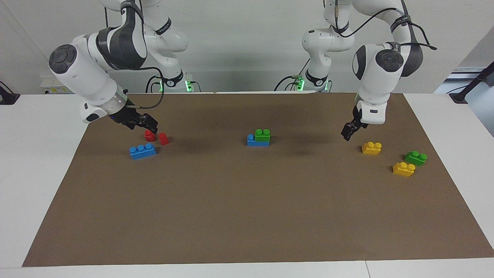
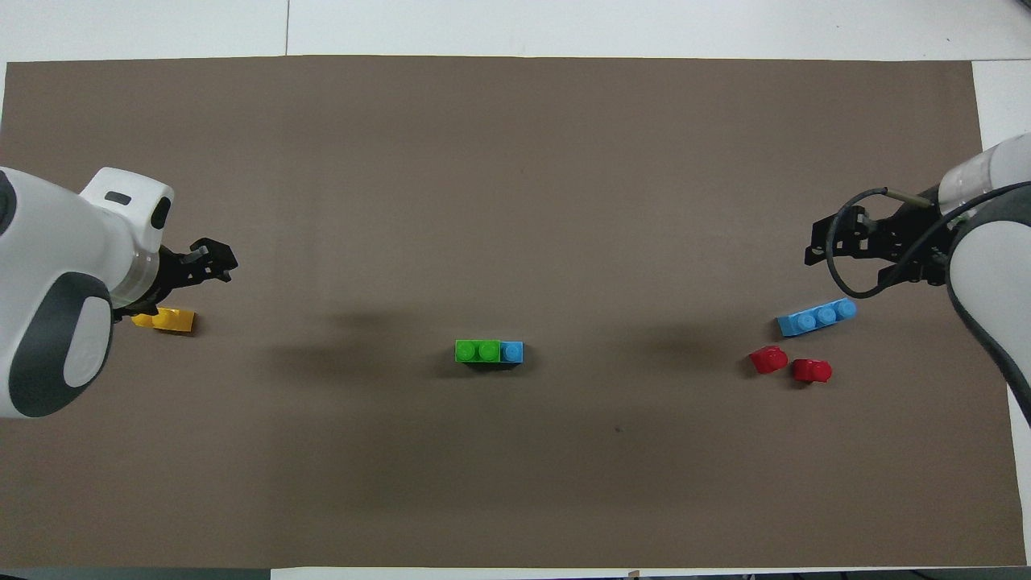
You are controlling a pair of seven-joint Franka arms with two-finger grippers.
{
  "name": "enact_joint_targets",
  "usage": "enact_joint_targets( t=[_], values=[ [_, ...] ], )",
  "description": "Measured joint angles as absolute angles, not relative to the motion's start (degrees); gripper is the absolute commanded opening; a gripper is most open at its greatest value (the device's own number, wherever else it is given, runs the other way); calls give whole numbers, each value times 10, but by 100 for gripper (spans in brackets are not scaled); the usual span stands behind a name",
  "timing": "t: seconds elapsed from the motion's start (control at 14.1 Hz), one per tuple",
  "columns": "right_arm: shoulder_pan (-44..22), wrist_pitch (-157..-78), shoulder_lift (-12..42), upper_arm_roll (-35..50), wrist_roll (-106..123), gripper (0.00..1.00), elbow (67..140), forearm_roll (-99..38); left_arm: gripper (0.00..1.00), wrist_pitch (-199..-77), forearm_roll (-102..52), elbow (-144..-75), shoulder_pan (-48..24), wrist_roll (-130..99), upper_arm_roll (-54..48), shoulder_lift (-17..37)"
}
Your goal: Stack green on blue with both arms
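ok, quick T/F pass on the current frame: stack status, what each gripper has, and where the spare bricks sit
1. The green brick sits on the blue brick mid-mat. True.
2. The left gripper holds a yellow brick. False: it is open and empty, raised beside the yellow brick at its end of the brown mat.
3. The right gripper is open and holds nothing. True.
4. The spare blue brick carries a red brick. False: both red bricks lie on the mat beside it, nearer to the robots.
5. The spare green brick lies at the right arm's end. False: it lies at the left arm's end, by the yellow bricks.
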State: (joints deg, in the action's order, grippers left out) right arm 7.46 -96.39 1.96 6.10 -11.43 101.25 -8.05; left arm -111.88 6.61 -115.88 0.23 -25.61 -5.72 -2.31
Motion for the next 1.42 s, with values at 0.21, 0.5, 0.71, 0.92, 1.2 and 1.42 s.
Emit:
enact_joint_targets(
  t=[0.21,0.5,0.71,0.92,1.2,1.42],
  values=[
    [75,-928,-5,61,-68,100,994,-63,100,-1077,42,-1118,31,-109,-57,-18],
    [74,-891,-17,63,-33,100,981,-50,100,-1014,21,-1052,34,-56,-61,-3],
    [72,-889,-17,66,-25,100,978,-26,100,-960,19,-1008,34,-50,-66,-1],
    [72,-889,-17,67,-24,100,971,-21,100,-933,19,-977,33,-36,-66,-1],
    [72,-891,-17,67,-24,100,968,-21,100,-959,19,-969,33,-33,-66,1],
    [74,-899,-17,66,-25,100,968,-21,100,-963,19,-963,33,-32,-67,3]
  ],
)
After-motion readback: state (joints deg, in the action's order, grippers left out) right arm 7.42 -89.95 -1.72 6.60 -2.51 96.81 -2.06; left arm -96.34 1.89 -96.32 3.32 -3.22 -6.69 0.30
